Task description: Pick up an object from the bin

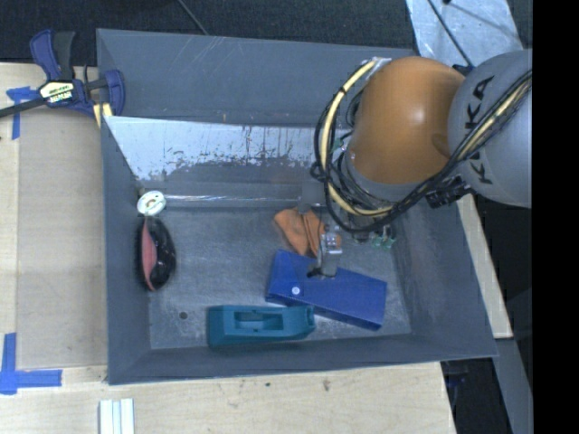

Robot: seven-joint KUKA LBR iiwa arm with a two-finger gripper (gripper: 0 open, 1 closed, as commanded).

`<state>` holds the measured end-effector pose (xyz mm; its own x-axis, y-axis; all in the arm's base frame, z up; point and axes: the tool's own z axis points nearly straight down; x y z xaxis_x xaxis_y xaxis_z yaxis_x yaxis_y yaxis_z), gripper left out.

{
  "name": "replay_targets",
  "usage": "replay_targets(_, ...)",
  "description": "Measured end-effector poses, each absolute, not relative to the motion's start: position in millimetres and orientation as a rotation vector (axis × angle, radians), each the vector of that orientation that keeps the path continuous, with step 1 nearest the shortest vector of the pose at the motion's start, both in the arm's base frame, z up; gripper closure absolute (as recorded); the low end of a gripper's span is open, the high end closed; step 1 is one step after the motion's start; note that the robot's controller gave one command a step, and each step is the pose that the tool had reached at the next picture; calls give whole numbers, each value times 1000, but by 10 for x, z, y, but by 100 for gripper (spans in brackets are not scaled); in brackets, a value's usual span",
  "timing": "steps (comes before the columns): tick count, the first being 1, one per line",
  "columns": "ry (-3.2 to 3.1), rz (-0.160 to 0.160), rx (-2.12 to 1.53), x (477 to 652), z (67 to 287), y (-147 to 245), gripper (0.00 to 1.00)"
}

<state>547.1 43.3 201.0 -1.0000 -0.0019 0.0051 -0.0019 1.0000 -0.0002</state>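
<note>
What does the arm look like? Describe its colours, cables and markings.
The arm is silver-grey with black KUKA lettering. A rounded orange cover caps its wrist, ringed by looped yellow and black cables. The gripper below is small, grey metal.

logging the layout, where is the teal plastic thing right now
The teal plastic thing lies at the bottom of the camera view, by the bin's near wall, just lower-left of the blue flat block.

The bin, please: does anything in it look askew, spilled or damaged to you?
Nothing looks spilled or broken. The flat blue block below the gripper lies slanted in the bin, one corner close by the teal thing. The far wall is scratched and scuffed.
</note>
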Motion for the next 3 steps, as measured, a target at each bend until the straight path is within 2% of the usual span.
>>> replay_targets(1,-3145,-1,1,5484,2057,431,0)
replay_targets(2,-3152,-2,-60,5703,1585,299,0)
replay_targets(3,-3149,-1,-81,5749,1419,254,0)
